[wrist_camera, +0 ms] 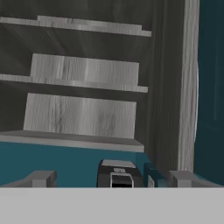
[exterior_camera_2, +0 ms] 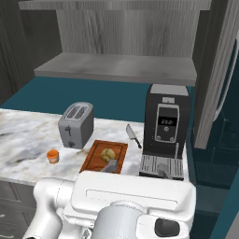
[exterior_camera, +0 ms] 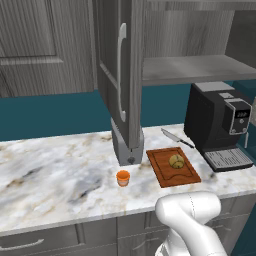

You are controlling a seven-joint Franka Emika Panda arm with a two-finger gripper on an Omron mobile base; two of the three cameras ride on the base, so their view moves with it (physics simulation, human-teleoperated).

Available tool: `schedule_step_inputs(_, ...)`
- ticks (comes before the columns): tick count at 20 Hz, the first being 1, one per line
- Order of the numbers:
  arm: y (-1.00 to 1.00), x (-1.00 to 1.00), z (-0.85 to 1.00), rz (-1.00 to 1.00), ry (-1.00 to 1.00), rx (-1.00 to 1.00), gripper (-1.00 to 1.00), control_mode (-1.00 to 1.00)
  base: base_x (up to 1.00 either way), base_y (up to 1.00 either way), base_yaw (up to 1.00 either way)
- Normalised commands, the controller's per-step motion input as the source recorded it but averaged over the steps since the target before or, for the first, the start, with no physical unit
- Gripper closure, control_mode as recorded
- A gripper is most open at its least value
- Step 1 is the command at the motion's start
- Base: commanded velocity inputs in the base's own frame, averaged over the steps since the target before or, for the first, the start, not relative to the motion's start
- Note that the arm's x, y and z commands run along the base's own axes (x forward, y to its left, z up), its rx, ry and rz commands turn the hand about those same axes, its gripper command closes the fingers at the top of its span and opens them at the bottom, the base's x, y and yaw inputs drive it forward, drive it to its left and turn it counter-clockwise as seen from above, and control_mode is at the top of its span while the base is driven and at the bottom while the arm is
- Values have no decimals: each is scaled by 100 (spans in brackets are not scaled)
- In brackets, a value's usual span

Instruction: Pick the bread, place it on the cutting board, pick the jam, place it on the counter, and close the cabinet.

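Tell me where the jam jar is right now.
The jam jar stands on the counter, in front of the toaster and to the left of the cutting board, toward the front edge.

Bread (exterior_camera: pixel 175 161) on cutting board (exterior_camera: pixel 186 175); jam (exterior_camera: pixel 123 178) on counter (exterior_camera: pixel 50 175); cabinet (exterior_camera: pixel 127 75) doors open.

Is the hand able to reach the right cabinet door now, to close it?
Probably yes. The hand is open and holds nothing, and it faces the open cabinet, with the right door beside it and nothing in between.
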Motion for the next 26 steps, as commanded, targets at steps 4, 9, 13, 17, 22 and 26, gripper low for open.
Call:
schedule_step_inputs(4, -24, -8, 0, 0, -1, 0, -100, -100, 0, 0, 0)
schedule_step_inputs(9, -20, -4, 0, -1, -2, 0, -100, -100, 0, 0, 0)
schedule_step_inputs(13, -16, 0, 0, -4, -2, 0, -100, -100, 0, 0, 0)
schedule_step_inputs(17, -7, 0, 0, -6, -2, 0, -100, -100, 0, 0, 0)
schedule_step_inputs(22, 0, 0, 0, -9, -1, 0, -100, -100, 0, 0, 0)
schedule_step_inputs(26, 0, 0, 0, -11, 0, 0, -100, -100, 0, 0, 0)
